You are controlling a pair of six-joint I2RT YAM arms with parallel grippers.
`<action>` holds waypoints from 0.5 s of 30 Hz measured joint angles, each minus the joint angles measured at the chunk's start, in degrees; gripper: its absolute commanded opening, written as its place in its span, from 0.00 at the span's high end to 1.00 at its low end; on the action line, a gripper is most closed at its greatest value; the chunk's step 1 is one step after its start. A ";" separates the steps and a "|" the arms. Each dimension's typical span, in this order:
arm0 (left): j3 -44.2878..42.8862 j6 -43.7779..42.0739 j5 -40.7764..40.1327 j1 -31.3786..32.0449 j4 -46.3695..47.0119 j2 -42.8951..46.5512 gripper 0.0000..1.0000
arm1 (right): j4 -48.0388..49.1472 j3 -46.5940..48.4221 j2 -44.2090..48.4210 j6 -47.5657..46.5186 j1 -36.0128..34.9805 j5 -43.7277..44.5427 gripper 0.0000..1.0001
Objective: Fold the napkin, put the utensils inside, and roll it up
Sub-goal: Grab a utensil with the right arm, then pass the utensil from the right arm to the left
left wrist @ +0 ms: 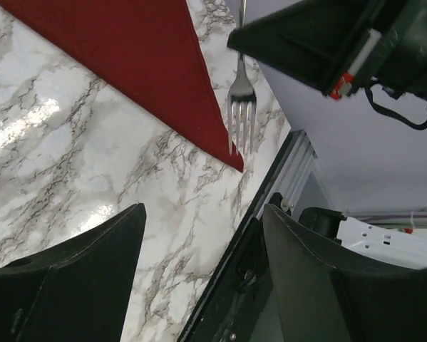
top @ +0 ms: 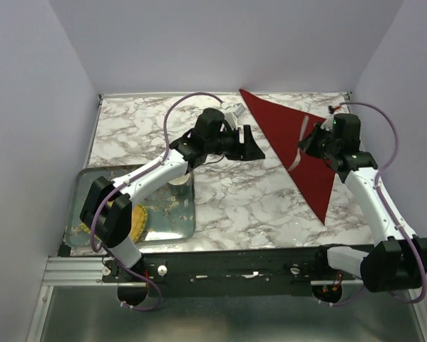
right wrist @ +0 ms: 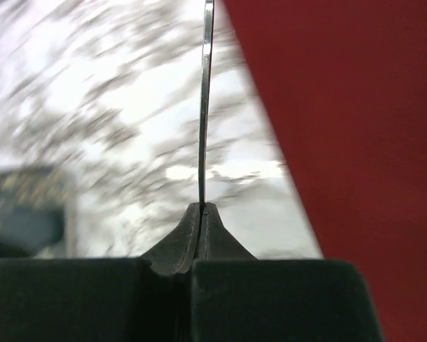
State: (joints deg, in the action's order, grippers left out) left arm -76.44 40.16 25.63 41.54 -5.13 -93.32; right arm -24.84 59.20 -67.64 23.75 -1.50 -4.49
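Marble-patterned table (top: pixel 227 206) between pale walls carries the napkin (top: pixel 281 121), which lies folded to a triangle on the far right side. The right gripper (top: pixel 311 146) is pressed closed on the handle of the fork (top: pixel 296 160) and holds it over the cloth. The left gripper (top: pixel 251 146) hangs wide open and empty, just beside the napkin's left edge. I think the fork should be lowered flat, well inside the cloth, before the fingers release.

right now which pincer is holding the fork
The right pincer: it is shut on the handle of the fork. The left pincer is open and holds nothing.
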 measured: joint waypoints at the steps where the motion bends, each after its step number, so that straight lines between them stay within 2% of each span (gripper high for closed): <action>1: 0.85 0.94 1.84 -0.94 1.09 -0.28 0.25 | 1.86 -0.50 -0.70 -1.81 -1.95 -5.53 0.99; 5: 3.26 3.52 7.98 -5.88 4.02 -0.35 0.29 | 8.61 -0.55 -3.67 -7.32 -7.26 -23.69 0.99; 9: 5.14 4.72 11.28 -8.46 6.45 -0.22 0.30 | 20.65 -4.17 -4.11 -7.39 -7.82 -40.87 0.99; 11: 7.43 5.95 12.07 -8.92 8.70 0.42 0.27 | 25.53 -5.01 -4.90 -6.60 -7.98 -47.52 0.99; 15: 10.99 8.59 14.32 -10.91 12.76 2.32 0.23 | 30.25 -5.81 -6.14 -5.81 -8.96 -55.45 0.99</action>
State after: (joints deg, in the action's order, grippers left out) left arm -65.45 48.75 39.94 30.63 7.64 -91.00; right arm 5.41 53.39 -73.78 17.93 -10.46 -59.94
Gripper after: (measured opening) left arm 0.748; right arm 0.014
